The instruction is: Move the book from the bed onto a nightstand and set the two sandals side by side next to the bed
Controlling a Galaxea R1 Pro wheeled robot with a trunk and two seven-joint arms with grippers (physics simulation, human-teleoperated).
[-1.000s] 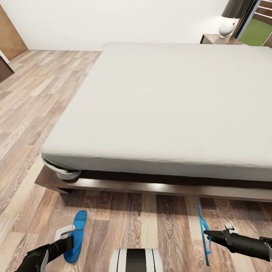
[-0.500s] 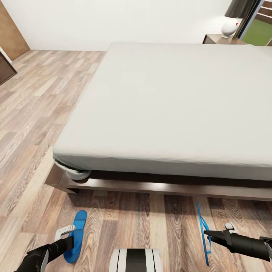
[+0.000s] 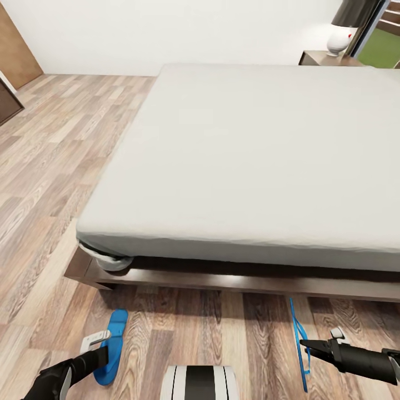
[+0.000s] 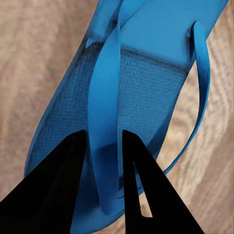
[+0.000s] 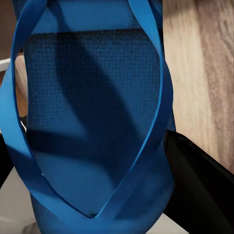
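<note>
Head view: sandals (image 3: 113,346) lengthwise toward bed (image 3: 250,166)

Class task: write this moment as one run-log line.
left gripper: shut on left sandal | right gripper: shut on right sandal, edge-on | bed: no book seen

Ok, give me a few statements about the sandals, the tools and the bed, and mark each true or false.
1. The left tool grips a sandal by its strap. True.
2. The right sandal lies flat on the floor. False: it hangs edge-on in the right tool.
3. A book lies on the bed. False: the visible mattress is bare.
4. A lamp stands on the nightstand. True.
</note>
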